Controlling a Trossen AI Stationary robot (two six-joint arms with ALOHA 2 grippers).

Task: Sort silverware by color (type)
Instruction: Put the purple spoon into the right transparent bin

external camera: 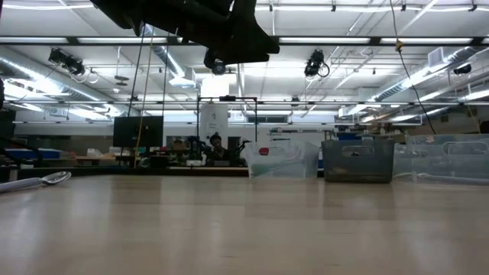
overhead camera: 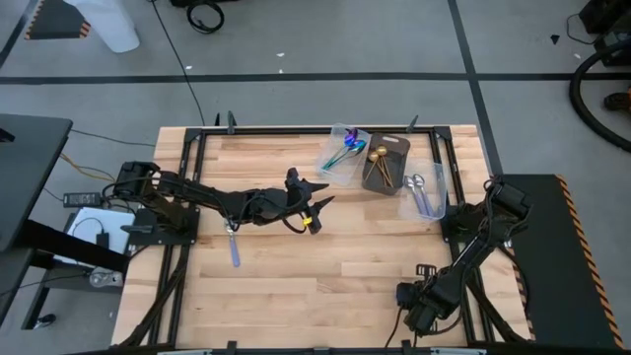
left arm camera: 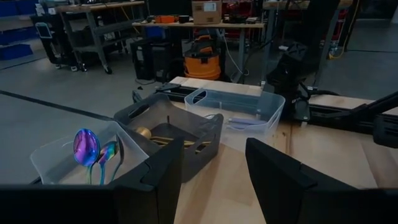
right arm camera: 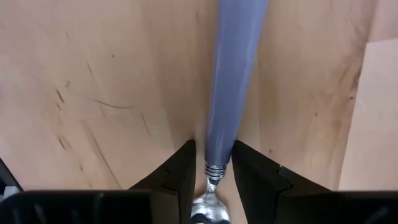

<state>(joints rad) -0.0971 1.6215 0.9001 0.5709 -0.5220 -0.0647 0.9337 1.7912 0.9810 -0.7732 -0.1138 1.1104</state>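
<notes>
Though slim, spoon (right arm camera: 231, 93) blue-handled, silver-bowled.

Blue-handled spoon (overhead camera: 234, 248) beside left arm (overhead camera: 197, 197)

Right wrist view: blue-handled spoon (right arm camera: 231, 93) cut off at both ends, bowl barely showing at edge. Low view: you get only bowl and part of handle of lying spoon (external camera: 42, 180); rest runs off frame. High view: silver spoons (overhead camera: 418, 185) in clear tray (overhead camera: 434, 209) small, but you can count two.
</notes>
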